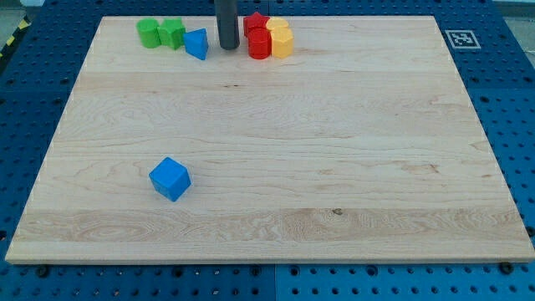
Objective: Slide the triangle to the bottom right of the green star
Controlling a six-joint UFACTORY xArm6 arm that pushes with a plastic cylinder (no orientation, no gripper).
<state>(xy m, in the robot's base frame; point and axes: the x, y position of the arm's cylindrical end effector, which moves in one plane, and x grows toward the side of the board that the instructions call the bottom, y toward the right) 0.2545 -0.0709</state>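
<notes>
The blue triangle lies near the view's top, left of centre. Two green blocks sit just to its left: a green star touching or nearly touching the triangle, and a round green block further left. My tip stands on the board just right of the triangle, a small gap between them. The rod rises out of the view's top.
Right of my tip is a tight cluster: a red star, a red block and yellow blocks. A blue cube lies alone at the lower left. The wooden board has an edge close behind the top blocks.
</notes>
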